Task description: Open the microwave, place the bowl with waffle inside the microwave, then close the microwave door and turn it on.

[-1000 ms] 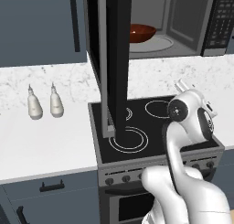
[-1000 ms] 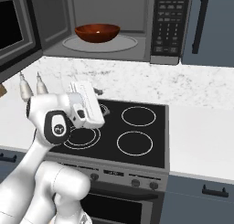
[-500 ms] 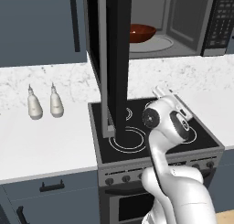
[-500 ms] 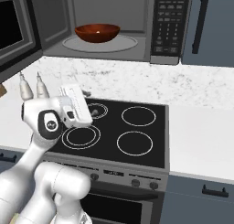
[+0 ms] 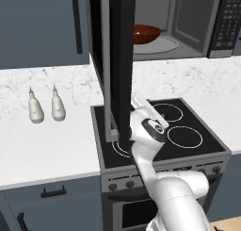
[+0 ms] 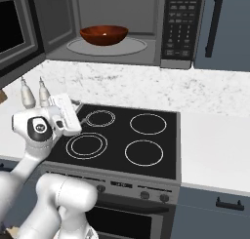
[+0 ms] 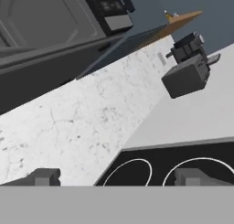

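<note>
a: where is the bowl (image 6: 104, 34) at this moment?

b: it sits on the round glass plate inside the microwave (image 6: 117, 26). i cannot make out the waffle in it from here. the microwave door (image 5: 117, 60) stands wide open, swung out over the left part of the stovetop (image 6: 122, 140), so i judge the step in hand is to close it

a: how to do this well?

b: i think the arm should go around to the outer face of the door, near its free edge and far from the hinge, and push with a flat, steady contact along the arc. no grip is needed. it should not hit the two bottles (image 5: 45, 106) on the desk (image 5: 42, 145)

a: and the arm's pose?

b: it is folded low over the front left of the stovetop, just beside the door's lower edge. the hand looks along the back wall toward a small dark box (image 7: 187, 72)

a: the fingers (image 7: 192, 176)?

b: only two dark tips show in the hand view, well apart with nothing between them, so the gripper (image 7: 116, 177) looks open and holds nothing
</note>
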Controlling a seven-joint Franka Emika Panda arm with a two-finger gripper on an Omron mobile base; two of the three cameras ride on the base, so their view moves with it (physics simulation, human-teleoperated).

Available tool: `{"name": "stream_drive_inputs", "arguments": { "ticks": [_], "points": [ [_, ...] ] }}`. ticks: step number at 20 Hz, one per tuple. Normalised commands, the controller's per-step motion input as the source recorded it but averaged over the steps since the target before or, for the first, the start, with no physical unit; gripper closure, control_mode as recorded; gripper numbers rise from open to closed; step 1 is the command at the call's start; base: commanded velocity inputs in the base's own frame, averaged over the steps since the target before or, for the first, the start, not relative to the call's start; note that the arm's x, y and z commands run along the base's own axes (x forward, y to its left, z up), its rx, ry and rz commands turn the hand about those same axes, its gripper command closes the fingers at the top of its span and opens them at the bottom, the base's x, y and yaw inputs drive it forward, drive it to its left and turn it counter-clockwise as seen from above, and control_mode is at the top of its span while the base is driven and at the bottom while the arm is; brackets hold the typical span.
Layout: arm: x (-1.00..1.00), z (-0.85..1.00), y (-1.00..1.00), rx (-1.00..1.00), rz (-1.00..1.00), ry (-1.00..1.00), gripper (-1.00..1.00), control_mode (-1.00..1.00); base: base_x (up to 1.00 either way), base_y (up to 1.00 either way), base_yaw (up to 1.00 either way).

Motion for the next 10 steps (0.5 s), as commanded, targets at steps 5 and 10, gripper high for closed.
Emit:
{"name": "stream_drive_inputs", "arguments": {
  "ticks": [5,10],
  "points": [
    [0.22,-0.26,0.86,0.00,0.00,-0.10,-1.00,-1.00,0.00,0.00,0.00],
    [0.00,-0.11,0.90,0.00,0.00,-0.26,-1.00,-1.00,0.00,0.00,0.00]
  ]
}}
